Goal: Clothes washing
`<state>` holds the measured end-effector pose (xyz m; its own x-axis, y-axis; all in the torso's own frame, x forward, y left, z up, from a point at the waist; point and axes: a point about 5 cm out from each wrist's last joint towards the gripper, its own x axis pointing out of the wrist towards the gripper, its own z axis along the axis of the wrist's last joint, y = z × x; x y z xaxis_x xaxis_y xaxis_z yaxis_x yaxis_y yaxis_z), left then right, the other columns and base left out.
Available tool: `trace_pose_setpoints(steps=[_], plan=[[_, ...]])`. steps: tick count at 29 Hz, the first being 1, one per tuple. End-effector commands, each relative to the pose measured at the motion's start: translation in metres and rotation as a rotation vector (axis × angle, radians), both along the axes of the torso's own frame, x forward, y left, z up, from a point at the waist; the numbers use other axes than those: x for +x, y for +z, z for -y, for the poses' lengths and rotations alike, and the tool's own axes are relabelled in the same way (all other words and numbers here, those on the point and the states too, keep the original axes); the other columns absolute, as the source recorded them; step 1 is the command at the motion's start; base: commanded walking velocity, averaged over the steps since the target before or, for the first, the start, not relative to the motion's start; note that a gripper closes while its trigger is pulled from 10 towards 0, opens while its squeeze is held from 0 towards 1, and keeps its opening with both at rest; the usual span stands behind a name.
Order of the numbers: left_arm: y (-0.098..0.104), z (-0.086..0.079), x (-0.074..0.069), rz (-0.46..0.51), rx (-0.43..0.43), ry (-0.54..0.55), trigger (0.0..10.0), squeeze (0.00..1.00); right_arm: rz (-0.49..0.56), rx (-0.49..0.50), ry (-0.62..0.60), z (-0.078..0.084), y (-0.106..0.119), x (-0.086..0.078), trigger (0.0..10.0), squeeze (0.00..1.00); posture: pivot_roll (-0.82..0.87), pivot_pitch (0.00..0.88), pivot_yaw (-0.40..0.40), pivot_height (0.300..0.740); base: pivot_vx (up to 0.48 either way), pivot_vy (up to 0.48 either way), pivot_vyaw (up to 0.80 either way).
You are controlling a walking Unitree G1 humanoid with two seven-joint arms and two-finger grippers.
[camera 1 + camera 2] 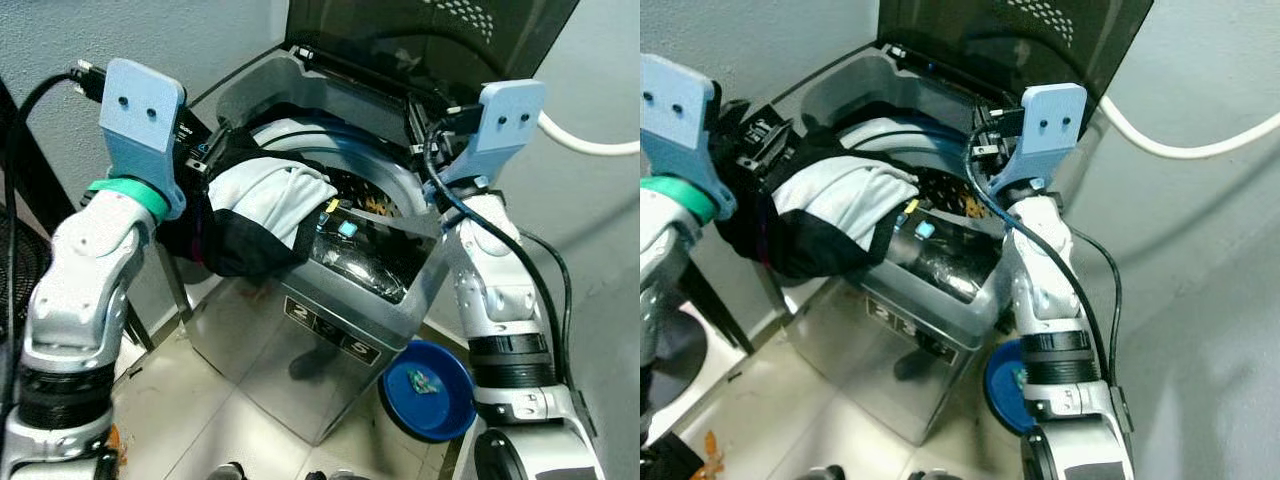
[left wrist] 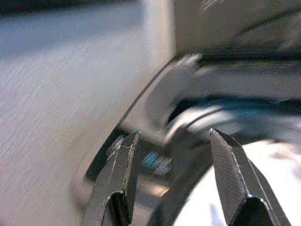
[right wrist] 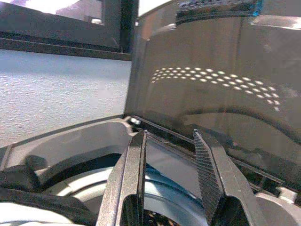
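Clothes [image 1: 262, 215], a white and black bundle, hang over the washing machine [image 1: 330, 330] rim beside the left end effector [image 2: 174, 160], fingers spread and empty, while the right end effector [image 3: 171, 162], also spread, hovers above the drum under the raised lid [image 1: 430, 35].

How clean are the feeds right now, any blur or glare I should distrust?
Left wrist view: smeared and soft, the left gripper sharp but the washer rim blurred. Right wrist view: sharp, but the raised lid mirrors a pattern of dots. Eye views: crisp; glare on the glossy control panel, and the clothes stay readable.
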<state>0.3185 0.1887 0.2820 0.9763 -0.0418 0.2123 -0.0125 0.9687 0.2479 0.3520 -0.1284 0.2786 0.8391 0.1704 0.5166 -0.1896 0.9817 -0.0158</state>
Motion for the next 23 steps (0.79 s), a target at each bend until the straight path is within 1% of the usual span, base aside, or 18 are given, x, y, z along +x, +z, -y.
trace_pose_setpoints(steps=[1, 3, 4, 5, 6, 7, 9, 10, 11, 12, 13, 15, 16, 17, 18, 20, 21, 23], plan=[[-0.002, -0.007, 0.002, -0.018, -0.002, 0.072, 10.0, 0.00, 0.012, 0.014, -0.014, 0.005, 0.003, -0.001, 10.0, 0.00, 0.08, 0.047, -0.051, 0.740, 0.000, 0.000, 0.00], [-0.001, -0.028, 0.005, -0.018, 0.074, 0.185, 10.0, 0.00, 0.020, 0.014, -0.014, 0.005, 0.005, -0.001, 10.0, 0.00, 0.08, 0.046, -0.049, 0.740, 0.000, 0.000, 0.00], [-0.001, -0.028, 0.005, -0.018, 0.074, 0.185, 10.0, 0.00, 0.020, 0.014, -0.014, 0.005, 0.005, -0.001, 10.0, 0.00, 0.08, 0.046, -0.049, 0.740, 0.000, 0.000, 0.00], [0.002, -0.037, 0.005, -0.009, 0.118, 0.216, 10.0, 0.00, 0.022, 0.013, -0.012, 0.005, 0.005, -0.001, 10.0, 0.00, 0.08, 0.046, -0.049, 0.740, 0.000, 0.000, 0.00], [0.002, -0.037, 0.005, -0.009, 0.118, 0.216, 10.0, 0.00, 0.022, 0.013, -0.012, 0.005, 0.005, -0.001, 10.0, 0.00, 0.08, 0.046, -0.049, 0.740, 0.000, 0.000, 0.00], [0.007, -0.044, 0.005, 0.004, 0.159, 0.236, 10.0, 0.00, 0.022, 0.010, -0.006, 0.005, 0.005, -0.001, 10.0, 0.00, 0.09, 0.047, -0.049, 0.740, 0.000, 0.000, 0.00], [0.019, -0.046, 0.004, 0.035, 0.128, 0.120, 10.0, 0.00, 0.017, -0.029, 0.050, -0.001, 0.003, -0.001, 10.0, 0.00, 0.09, 0.051, -0.050, 0.740, 0.000, 0.000, 0.00], [0.019, -0.046, 0.004, 0.035, 0.128, 0.120, 10.0, 0.00, 0.017, -0.029, 0.050, -0.001, 0.003, -0.001, 10.0, 0.00, 0.09, 0.051, -0.050, 0.740, 0.000, 0.000, 0.00], [0.020, -0.035, 0.003, 0.024, 0.104, 0.023, 10.0, 0.00, 0.019, -0.035, 0.049, -0.003, 0.004, 0.000, 10.0, 0.00, 0.09, 0.051, -0.053, 0.740, 0.000, 0.000, 0.00], [0.020, -0.035, 0.003, 0.024, 0.104, 0.023, 10.0, 0.00, 0.019, -0.035, 0.049, -0.003, 0.004, 0.000, 10.0, 0.00, 0.09, 0.051, -0.053, 0.740, 0.000, 0.000, 0.00], [0.019, -0.023, 0.002, 0.016, 0.097, -0.065, 10.0, 0.00, 0.023, -0.033, 0.043, -0.004, 0.006, 0.002, 10.0, 0.00, 0.10, 0.051, -0.054, 0.740, 0.000, 0.000, 0.00], [0.015, 0.013, -0.004, -0.010, 0.108, -0.276, 10.0, 0.00, 0.041, -0.034, 0.032, -0.005, 0.012, 0.003, 10.0, 0.00, 0.09, 0.054, -0.055, 0.740, 0.000, 0.000, 0.00], [0.015, 0.013, -0.004, -0.010, 0.108, -0.276, 10.0, 0.00, 0.041, -0.034, 0.032, -0.005, 0.012, 0.003, 10.0, 0.00, 0.09, 0.054, -0.055, 0.740, 0.000, 0.000, 0.00], [0.013, 0.030, -0.009, -0.004, 0.138, -0.379, 10.0, 0.00, 0.049, -0.038, 0.040, -0.007, 0.014, 0.003, 10.0, 0.00, 0.09, 0.055, -0.055, 0.740, 0.000, 0.000, 0.00], [0.013, 0.030, -0.009, -0.004, 0.138, -0.379, 10.0, 0.00, 0.049, -0.038, 0.040, -0.007, 0.014, 0.003, 10.0, 0.00, 0.09, 0.055, -0.055, 0.740, 0.000, 0.000, 0.00], [0.009, 0.055, -0.016, -0.010, 0.178, -0.544, 10.0, 0.00, 0.061, -0.054, 0.071, -0.009, 0.017, 0.003, 10.0, 0.00, 0.08, 0.056, -0.052, 0.740, 0.000, 0.000, 0.00], [0.009, 0.055, -0.016, -0.010, 0.178, -0.544, 10.0, 0.00, 0.061, -0.054, 0.071, -0.009, 0.017, 0.003, 10.0, 0.00, 0.08, 0.056, -0.052, 0.740, 0.000, 0.000, 0.00], [0.004, 0.070, -0.021, -0.039, 0.210, -0.680, 10.0, 0.00, 0.076, -0.070, 0.117, -0.012, 0.020, -0.001, 10.0, 0.00, 0.08, 0.058, -0.050, 0.740, 0.000, 0.000, 0.00]])
